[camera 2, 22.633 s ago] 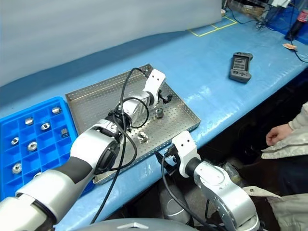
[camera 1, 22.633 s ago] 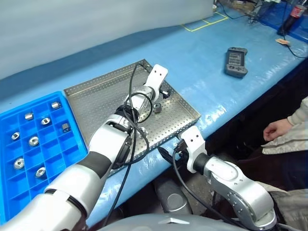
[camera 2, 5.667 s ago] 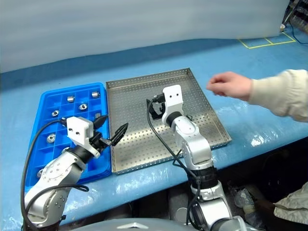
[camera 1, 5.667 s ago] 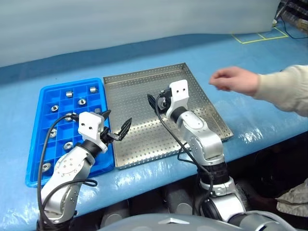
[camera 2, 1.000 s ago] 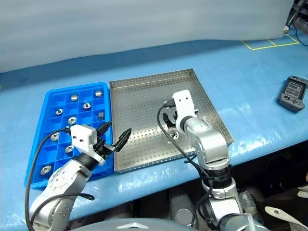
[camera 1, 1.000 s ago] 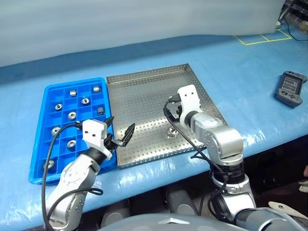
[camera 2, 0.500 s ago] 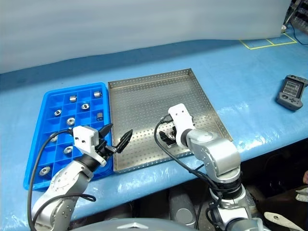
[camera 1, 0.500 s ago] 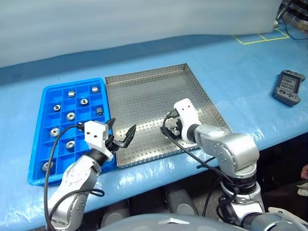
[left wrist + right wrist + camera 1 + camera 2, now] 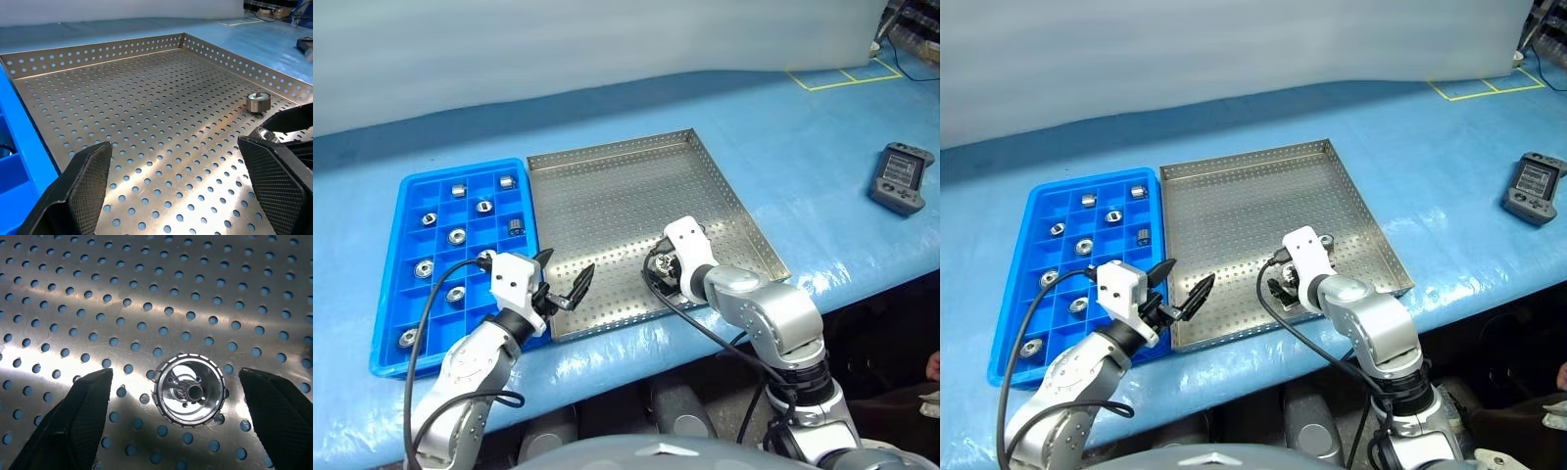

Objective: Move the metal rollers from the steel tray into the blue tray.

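Note:
The steel tray [image 9: 607,196] lies in the middle of the blue table, and the blue tray [image 9: 389,284] sits against its left side with several metal rollers [image 9: 457,235] in its compartments. One roller [image 9: 189,389] lies flat on the steel tray's floor between my right gripper's [image 9: 173,377] fingers. That gripper is open, with a gap on each side of the roller. A second roller [image 9: 1327,240] rests a little farther back, near the tray's right rim. My left gripper [image 9: 566,270] hovers open and empty over the steel tray's front left corner.
A dark handheld controller [image 9: 899,176] lies on the table far to the right. Yellow tape lines [image 9: 842,73] mark the table's back right. The table's front edge runs just below both trays.
My right gripper has come down and toward the tray's front edge, and now straddles the roller with its fingers a little closer together. The left arm has moved back to the tray's front left corner.

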